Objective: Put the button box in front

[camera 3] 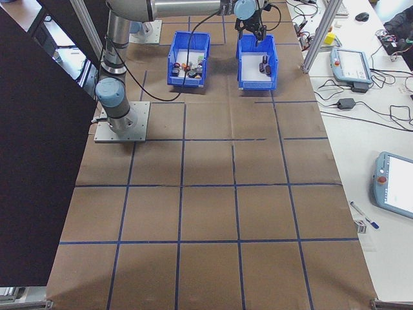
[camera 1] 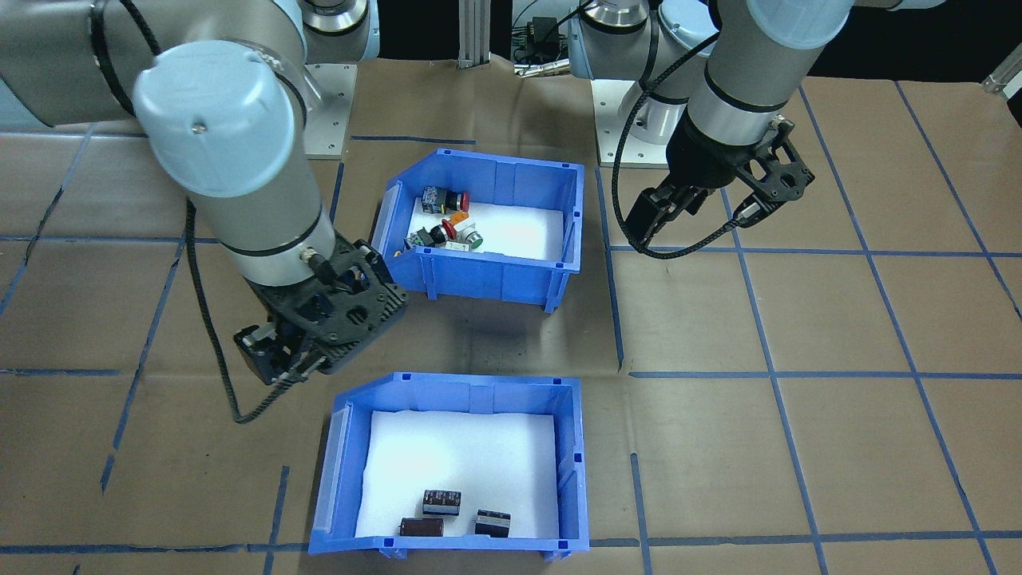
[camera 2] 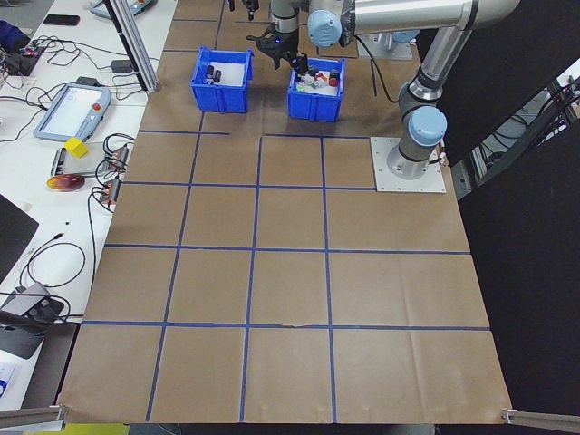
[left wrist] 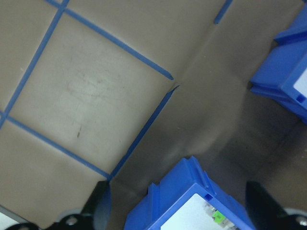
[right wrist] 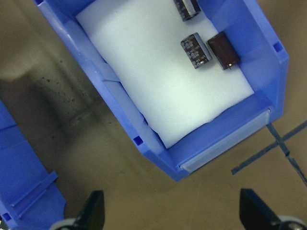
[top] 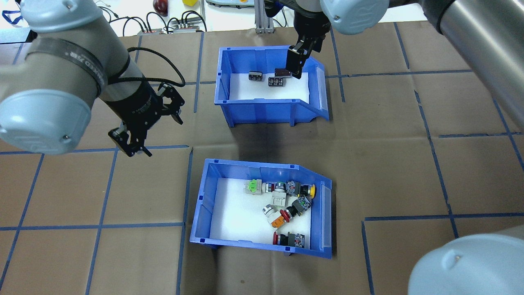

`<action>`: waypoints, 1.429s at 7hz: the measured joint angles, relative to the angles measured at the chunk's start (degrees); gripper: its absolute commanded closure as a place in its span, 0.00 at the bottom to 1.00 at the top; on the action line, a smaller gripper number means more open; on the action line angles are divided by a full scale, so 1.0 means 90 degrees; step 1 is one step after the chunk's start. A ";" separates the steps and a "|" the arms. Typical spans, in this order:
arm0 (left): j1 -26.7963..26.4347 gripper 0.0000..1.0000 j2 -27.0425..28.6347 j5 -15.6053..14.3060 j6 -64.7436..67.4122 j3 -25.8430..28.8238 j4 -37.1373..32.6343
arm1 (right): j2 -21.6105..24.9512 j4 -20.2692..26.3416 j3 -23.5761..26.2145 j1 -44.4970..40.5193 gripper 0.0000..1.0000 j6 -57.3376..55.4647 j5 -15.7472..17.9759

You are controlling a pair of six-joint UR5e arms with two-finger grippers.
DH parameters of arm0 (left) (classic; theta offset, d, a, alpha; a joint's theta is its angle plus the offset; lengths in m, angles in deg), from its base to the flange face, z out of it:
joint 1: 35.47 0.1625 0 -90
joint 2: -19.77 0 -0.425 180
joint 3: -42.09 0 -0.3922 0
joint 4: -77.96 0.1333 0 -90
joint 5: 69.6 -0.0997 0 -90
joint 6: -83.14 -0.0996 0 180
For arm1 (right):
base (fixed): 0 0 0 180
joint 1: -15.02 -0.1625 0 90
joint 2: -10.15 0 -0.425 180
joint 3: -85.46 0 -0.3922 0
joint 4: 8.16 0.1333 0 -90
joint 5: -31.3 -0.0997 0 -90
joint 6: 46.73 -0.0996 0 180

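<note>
Both arms are built of silver-grey metal tubes with rounded pale blue plastic joint caps (top: 39,123), each cap carrying a small screw. Black bands ring the tubes. Black skeletal brackets hold the two-finger grippers: left gripper (top: 131,143), right gripper (top: 295,65). Black braided cables (camera 1: 639,208) loop alongside the wrists. Square silver base plates (camera 2: 408,168) anchor them.

1. The button box (top: 262,213) sits on the desk (top: 409,172) nearest the robot.
2. The capacitor bin (top: 266,82) sits directly beyond it, apart.
3. Push-button switches (top: 286,205) lie in the near box, capacitors (top: 266,78) in the far one.
</note>
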 measured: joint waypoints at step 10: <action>-0.2616 0.02 -0.1386 0.0522 0.5371 -0.3001 0.2253 | -0.1374 -0.1115 0.0190 -0.1118 0.37 0.1380 0.0009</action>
